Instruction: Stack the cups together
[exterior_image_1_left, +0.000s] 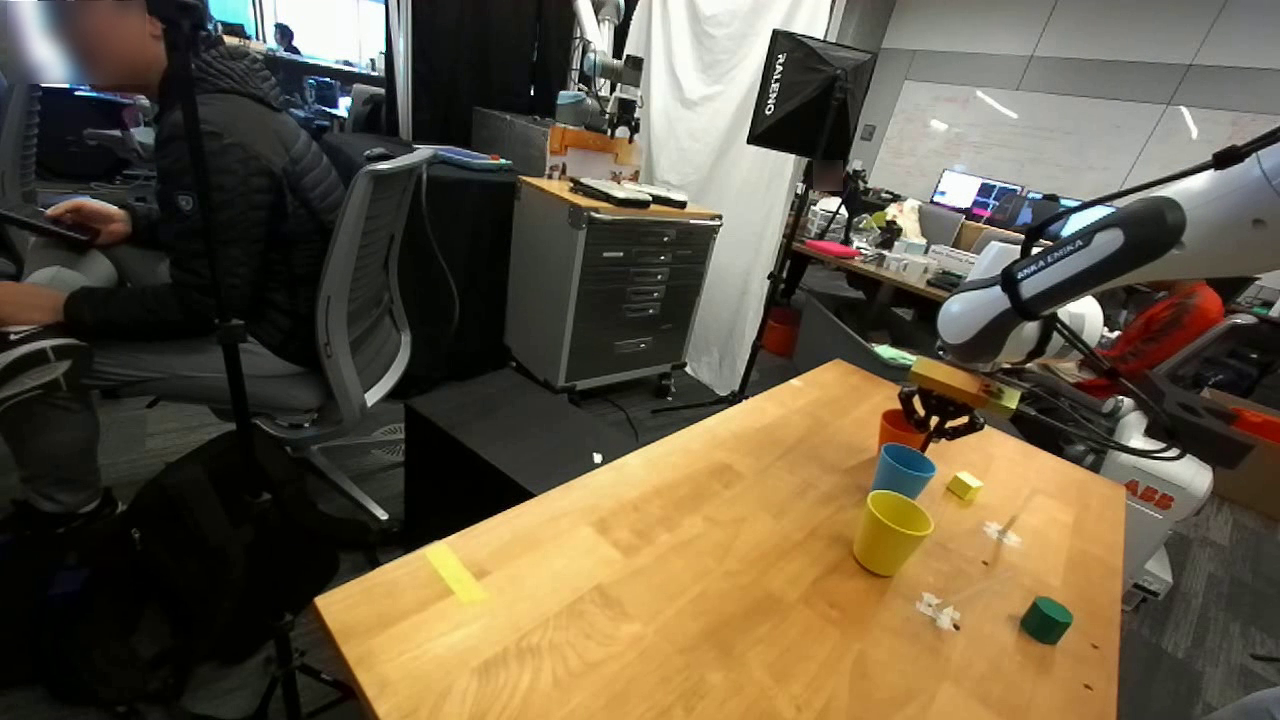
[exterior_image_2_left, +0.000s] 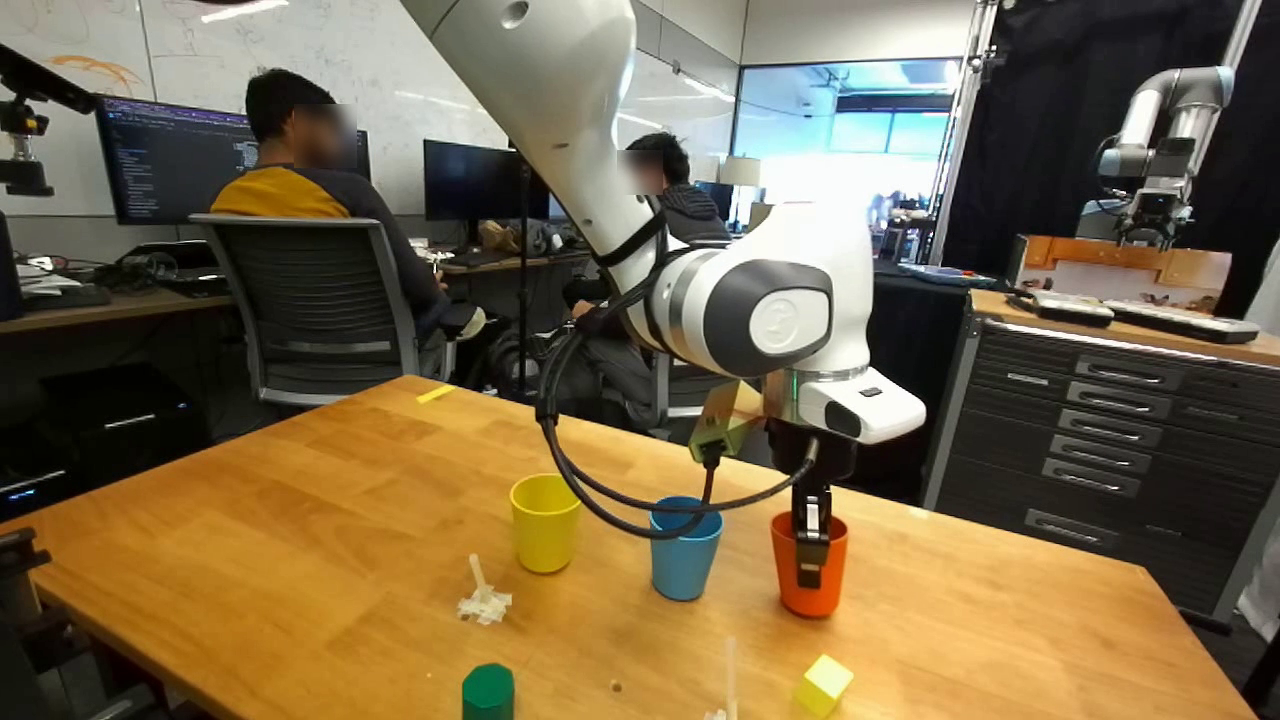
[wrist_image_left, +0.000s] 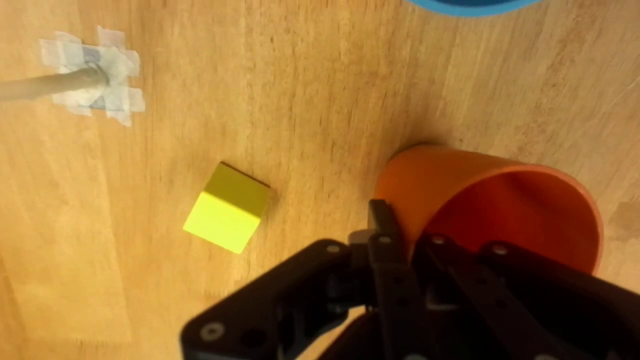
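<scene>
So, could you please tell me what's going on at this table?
A robot arm is handling the orange cup: its end effector is closed on the cup's wall, gripping from inside and outside. That cup appears to be resting on the table. The blue cup and the yellow cup stand upright and apart, so nothing is stacked yet.

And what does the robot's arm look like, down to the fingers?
The arm is smooth, rounded and white with dark grey panels, one showing the lettering "ANKA EMIKA". Black cables loop along it. The fingers are black, narrow and jointed, with a yellowish box mounted above them.
</scene>
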